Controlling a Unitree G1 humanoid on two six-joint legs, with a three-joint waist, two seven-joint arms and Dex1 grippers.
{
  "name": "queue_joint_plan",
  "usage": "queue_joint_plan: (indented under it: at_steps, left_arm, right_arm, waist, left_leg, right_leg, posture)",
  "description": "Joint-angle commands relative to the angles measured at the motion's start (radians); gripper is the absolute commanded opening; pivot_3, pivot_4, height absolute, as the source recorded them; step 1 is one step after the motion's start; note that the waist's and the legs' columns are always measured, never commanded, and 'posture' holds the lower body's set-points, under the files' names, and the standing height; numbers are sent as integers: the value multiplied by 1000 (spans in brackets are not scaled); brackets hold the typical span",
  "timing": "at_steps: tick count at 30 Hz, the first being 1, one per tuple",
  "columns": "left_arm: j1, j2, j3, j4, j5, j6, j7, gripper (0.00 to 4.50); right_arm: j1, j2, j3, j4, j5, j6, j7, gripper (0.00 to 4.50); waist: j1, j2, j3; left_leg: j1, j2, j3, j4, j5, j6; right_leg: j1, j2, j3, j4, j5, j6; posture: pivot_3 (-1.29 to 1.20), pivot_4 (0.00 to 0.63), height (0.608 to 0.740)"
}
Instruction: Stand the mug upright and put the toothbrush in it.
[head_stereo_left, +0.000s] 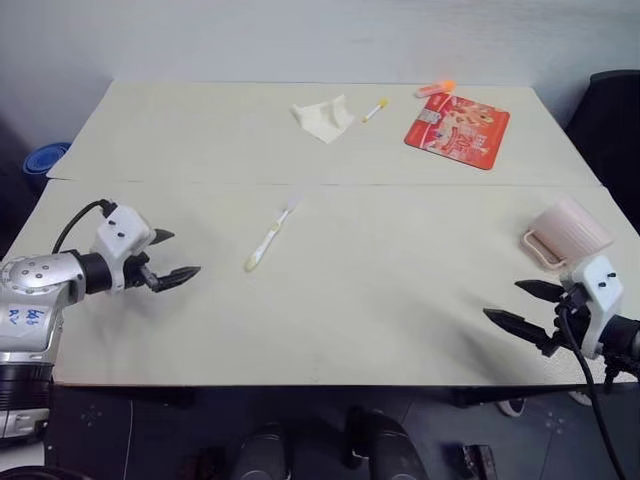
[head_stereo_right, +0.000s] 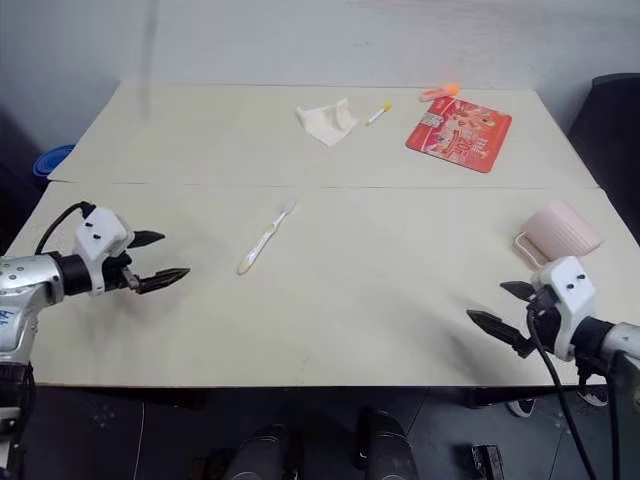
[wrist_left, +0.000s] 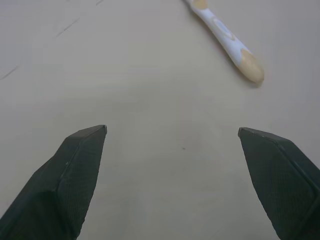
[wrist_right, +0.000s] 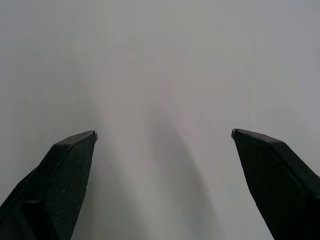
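Observation:
The pale pink ribbed mug (head_stereo_left: 567, 230) lies tipped over near the table's right edge, handle toward the front, its mouth hidden from me. The toothbrush (head_stereo_left: 268, 238) lies flat a little left of the table's middle, its bristled head pointing away and its yellow end (wrist_left: 248, 65) toward the front. My left gripper (head_stereo_left: 185, 253) hovers open to the left of the toothbrush, holding nothing; the left wrist view shows the brush handle ahead of its fingertips. Just in front of the mug, my right gripper (head_stereo_left: 502, 299) is open and empty, above bare table (wrist_right: 164, 75).
At the back of the table (head_stereo_left: 350, 310) lie a crumpled white tissue (head_stereo_left: 323, 118), a short white stick with a yellow tip (head_stereo_left: 375, 110), a small orange tube (head_stereo_left: 436, 88) and a red packet (head_stereo_left: 457, 130). A dark chair (head_stereo_left: 612, 120) stands at the right.

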Motion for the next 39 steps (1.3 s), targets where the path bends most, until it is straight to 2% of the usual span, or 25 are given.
queue_joint_plan:
  at_steps: [1,7,13,20,24,28,31,35,39]
  left_arm:
    - [-11,7,5,-1,10,-21,5,4474]
    - [-39,8,-6,0,7,8,3,4474]
    - [-45,-11,-5,-4,-8,32,7,4474]
    - [-60,-35,-8,-55,-25,74,7,4474]
    - [-108,-60,1,-135,-117,190,-13,4474]
    - [-140,-79,-12,-314,-310,361,-96,4474]
    - [-175,-81,-50,-424,-425,447,-155,4474]
    - [-257,-117,-149,-489,-454,462,-183,4474]
    - [-308,-187,-188,-472,-425,445,-118,4500]
  right_arm:
    - [-3,0,0,-30,5,-3,-3,4500]
    - [-14,-15,9,-6,-17,-17,-11,4500]
    - [-6,23,36,-28,-16,-11,-38,4500]
    - [-42,74,78,-66,-19,59,-147,4500]
    - [-40,56,91,-126,-30,109,-184,4500]
    - [-131,14,122,-152,-75,244,-286,4500]
    - [-263,-17,157,-124,-94,366,-353,4500]
    - [-418,-40,212,-15,-132,443,-390,4500]
    - [-539,-56,320,120,-202,415,-387,3664]
  waist:
    - [0,0,0]
    - [0,0,0]
    - [0,0,0]
    - [-1,0,0]
    - [3,0,0]
    - [0,0,0]
    - [-7,0,0]
    - [-7,0,0]
    - [-4,0,0]
  left_leg:
    - [0,0,0,0,0,0]
    - [0,0,0,0,0,0]
    - [0,0,1,0,0,0]
    - [1,0,2,0,0,0]
    - [1,-1,1,0,0,0]
    - [0,-1,2,1,1,1]
    - [1,-1,2,1,1,0]
    - [1,0,1,1,3,-3]
    - [1,-1,2,1,3,-3]
  right_leg:
    - [0,0,0,0,0,0]
    - [0,0,0,0,0,0]
    - [0,0,0,1,0,0]
    - [0,1,0,4,0,0]
    - [0,1,0,5,0,0]
    - [0,1,2,5,1,1]
    - [0,1,4,6,1,1]
    - [0,8,9,4,0,0]
    - [0,11,13,3,0,0]
  posture:
    - [0,150,740]
    - [0,150,740]
    - [0,150,740]
    - [0,150,740]
    - [0,150,740]
    - [0,150,740]
    - [0,150,740]
    - [0,150,740]
    - [0,150,740]
